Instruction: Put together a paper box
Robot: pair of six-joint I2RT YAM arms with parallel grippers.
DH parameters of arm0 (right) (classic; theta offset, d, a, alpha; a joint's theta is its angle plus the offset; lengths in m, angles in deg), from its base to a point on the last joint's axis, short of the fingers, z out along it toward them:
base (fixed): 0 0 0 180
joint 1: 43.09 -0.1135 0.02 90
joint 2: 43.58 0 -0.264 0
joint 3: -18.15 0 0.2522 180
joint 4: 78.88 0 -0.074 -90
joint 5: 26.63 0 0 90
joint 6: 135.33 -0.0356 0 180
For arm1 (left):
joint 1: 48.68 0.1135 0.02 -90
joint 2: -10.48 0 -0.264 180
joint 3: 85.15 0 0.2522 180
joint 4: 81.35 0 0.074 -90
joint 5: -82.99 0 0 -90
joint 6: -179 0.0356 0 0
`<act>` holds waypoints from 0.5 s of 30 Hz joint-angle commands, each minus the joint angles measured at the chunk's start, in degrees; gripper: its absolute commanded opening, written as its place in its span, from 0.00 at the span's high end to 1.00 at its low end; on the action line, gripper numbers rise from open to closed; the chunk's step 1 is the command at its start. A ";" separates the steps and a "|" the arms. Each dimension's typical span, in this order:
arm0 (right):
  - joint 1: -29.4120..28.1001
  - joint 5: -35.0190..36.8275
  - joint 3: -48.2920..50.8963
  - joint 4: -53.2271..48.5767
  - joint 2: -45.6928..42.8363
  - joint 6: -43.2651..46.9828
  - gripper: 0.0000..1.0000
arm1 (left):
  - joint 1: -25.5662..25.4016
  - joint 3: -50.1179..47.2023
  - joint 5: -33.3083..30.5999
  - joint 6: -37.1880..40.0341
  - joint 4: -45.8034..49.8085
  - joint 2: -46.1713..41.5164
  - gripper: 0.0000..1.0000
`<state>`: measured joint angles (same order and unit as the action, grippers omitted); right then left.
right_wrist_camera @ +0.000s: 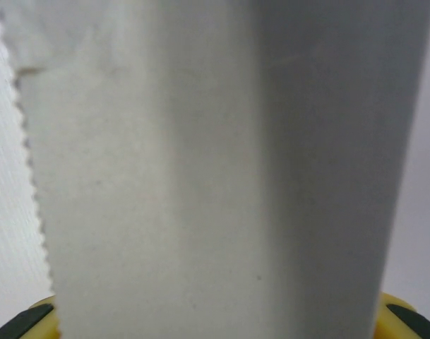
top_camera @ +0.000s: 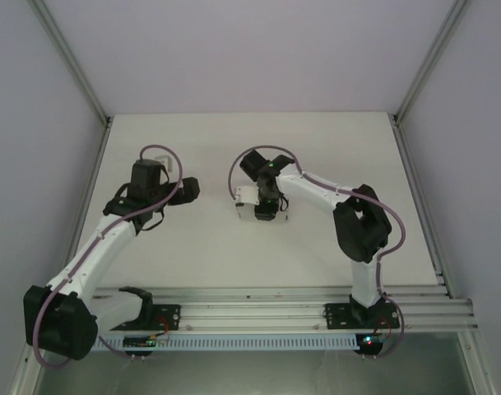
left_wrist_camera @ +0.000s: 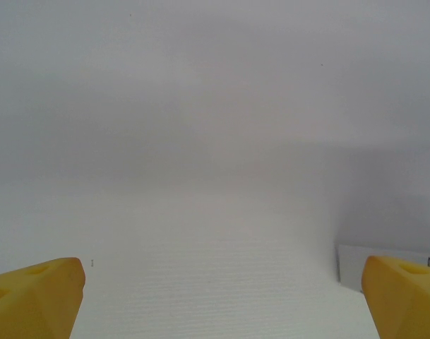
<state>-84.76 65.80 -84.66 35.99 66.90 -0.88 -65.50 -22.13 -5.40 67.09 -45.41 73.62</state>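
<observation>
**Overhead view.** The paper box (top_camera: 247, 199) is lying on the desk (top_camera: 340, 148), a small white piece with its edges looking partly raised. I cannot read which flaps are folded. Your right tool (top_camera: 266, 207) is sitting directly over the box. Your left tool (top_camera: 187, 190) is idling well apart from the box, on the left-arm side.

**Left wrist view.** The left tool (left_wrist_camera: 218, 304) is standing spread wide and gripping nothing. A pale corner, which I am taking for the box (left_wrist_camera: 380, 263), is showing just beside one yellow fingertip.

**Right wrist view.** A card panel of the box (right_wrist_camera: 215, 176), with one serrated edge, is spanning the right tool (right_wrist_camera: 218, 325). Its fingertips (right_wrist_camera: 405, 319) are flanking the panel. I cannot tell whether they are pinching it.

**Progress.** I am judging assembly as underway, not complete. No closed box is showing, and you are working with one arm while the other is waiting.
</observation>
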 commanded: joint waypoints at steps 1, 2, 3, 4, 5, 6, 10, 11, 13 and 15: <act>-0.73 10.72 -0.67 4.87 -4.24 1.22 0.69 | 0.47 -0.63 -1.17 -0.23 -0.24 -1.92 0.00; -0.94 11.98 -0.19 6.32 -4.79 2.09 0.70 | 0.46 -0.83 -1.33 -0.28 -0.20 -2.17 0.00; -1.13 13.47 0.65 8.61 -5.45 3.07 0.70 | 0.47 -0.94 -1.30 -0.40 -0.22 -2.44 0.00; -1.35 14.69 1.68 11.33 -6.09 4.26 0.70 | 0.48 -1.14 -1.34 -0.65 -0.22 -2.71 0.00; -1.47 15.68 2.89 14.28 -6.77 5.65 0.70 | 0.48 -1.38 -1.53 -0.83 -0.29 -3.00 0.00; -1.60 16.69 4.26 17.09 -7.37 7.13 0.69 | 0.45 -1.58 -1.59 -1.00 -0.29 -3.18 0.00; -1.84 18.57 9.58 30.95 -7.79 12.59 0.71 | 0.45 -1.93 -1.73 -1.73 -0.48 -3.81 0.00; -1.83 19.13 10.48 34.03 -7.37 13.70 0.71 | 0.47 -1.97 -1.77 -1.95 -0.50 -3.94 0.00; -1.71 20.62 12.02 39.25 -6.06 16.01 0.71 | 0.47 -2.15 -1.84 -2.25 -0.53 -4.22 0.00; -1.75 22.77 14.11 46.88 -4.13 19.01 0.70 | 0.47 -2.25 -1.86 -2.50 -0.39 -4.33 0.00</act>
<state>-86.16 83.97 -72.58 69.06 60.28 11.86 -65.50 -24.21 -6.45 65.58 -45.48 70.60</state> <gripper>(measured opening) 0.417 0.994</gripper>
